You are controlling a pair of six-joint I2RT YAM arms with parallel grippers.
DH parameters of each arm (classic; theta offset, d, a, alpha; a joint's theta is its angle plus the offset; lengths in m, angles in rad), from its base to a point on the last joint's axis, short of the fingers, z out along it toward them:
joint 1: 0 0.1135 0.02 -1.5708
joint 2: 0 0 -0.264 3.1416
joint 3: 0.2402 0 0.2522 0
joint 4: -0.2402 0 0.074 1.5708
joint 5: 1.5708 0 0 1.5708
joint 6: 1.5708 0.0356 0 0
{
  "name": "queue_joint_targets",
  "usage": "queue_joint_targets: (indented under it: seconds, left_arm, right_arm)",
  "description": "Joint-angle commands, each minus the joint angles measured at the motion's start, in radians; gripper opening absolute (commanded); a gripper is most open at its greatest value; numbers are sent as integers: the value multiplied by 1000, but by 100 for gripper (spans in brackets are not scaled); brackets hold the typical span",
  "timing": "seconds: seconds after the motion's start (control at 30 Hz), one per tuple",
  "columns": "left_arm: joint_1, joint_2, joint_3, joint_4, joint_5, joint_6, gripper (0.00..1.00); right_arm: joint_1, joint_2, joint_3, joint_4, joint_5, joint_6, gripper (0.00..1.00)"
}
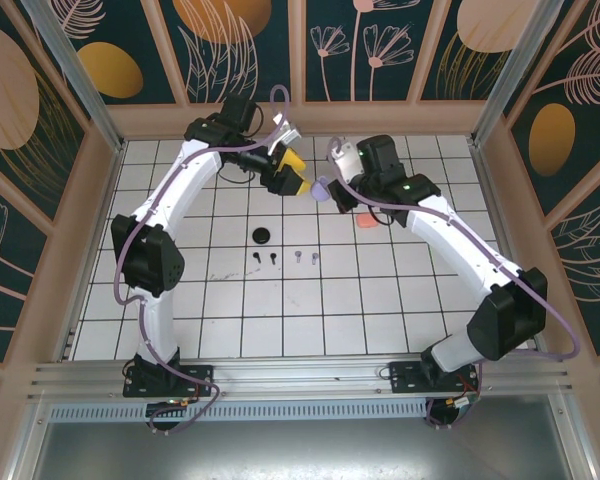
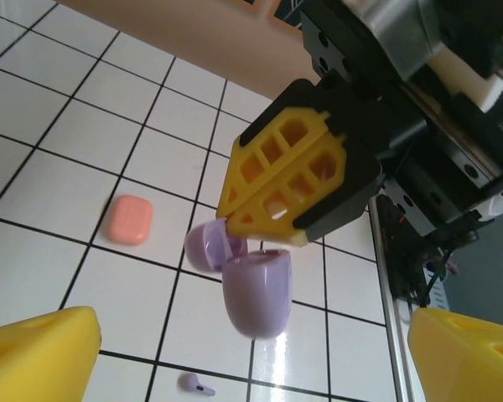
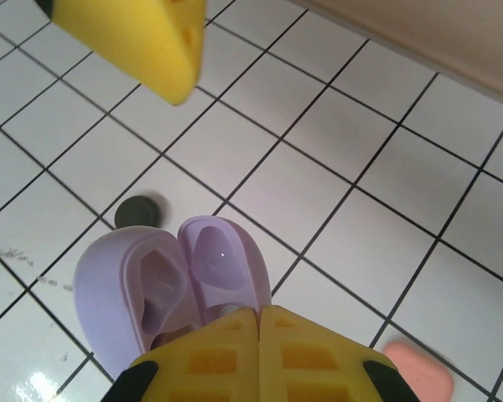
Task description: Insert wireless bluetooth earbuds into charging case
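Note:
A lilac charging case hangs open above the table, its lid swung aside and both sockets empty. My right gripper is shut on the case at the hinge side. My left gripper is open, its yellow fingers spread wide beside and below the case without touching it. From above, the two grippers meet at the back middle, left gripper next to right gripper. Two black earbuds and two lilac earbuds lie in a row on the tiles. One lilac earbud lies below the case.
A coral-pink case lies closed on the tiles right of the grippers. A round black case lies behind the black earbuds. Wooden walls fence the white tiled table on three sides.

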State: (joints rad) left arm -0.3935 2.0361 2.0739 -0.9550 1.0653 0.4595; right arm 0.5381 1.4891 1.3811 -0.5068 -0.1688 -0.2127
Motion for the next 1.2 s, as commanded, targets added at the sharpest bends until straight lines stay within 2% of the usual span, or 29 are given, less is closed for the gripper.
queue_joint_targets:
  seconds: [0.0, 0.13, 0.37, 0.87, 1.17]
  left_arm:
    - [0, 22, -7, -68, 28, 69, 93]
    - [-1, 33, -15, -95, 31, 95, 88]
    - [-1, 43, -13, -127, 69, 134, 72]
    - [-1, 63, 2, -149, 113, 157, 63]
    - [-8, 69, 11, -149, 136, 160, 55]
  right_arm:
    - [32, 10, 64, -53, 40, -32, 0]
    - [58, 32, 108, -75, 56, -40, 0]
    - [80, 61, 153, -90, 72, -53, 0]
    - [88, 63, 150, -79, 73, -53, 0]
    - [92, 69, 170, -78, 61, -48, 0]
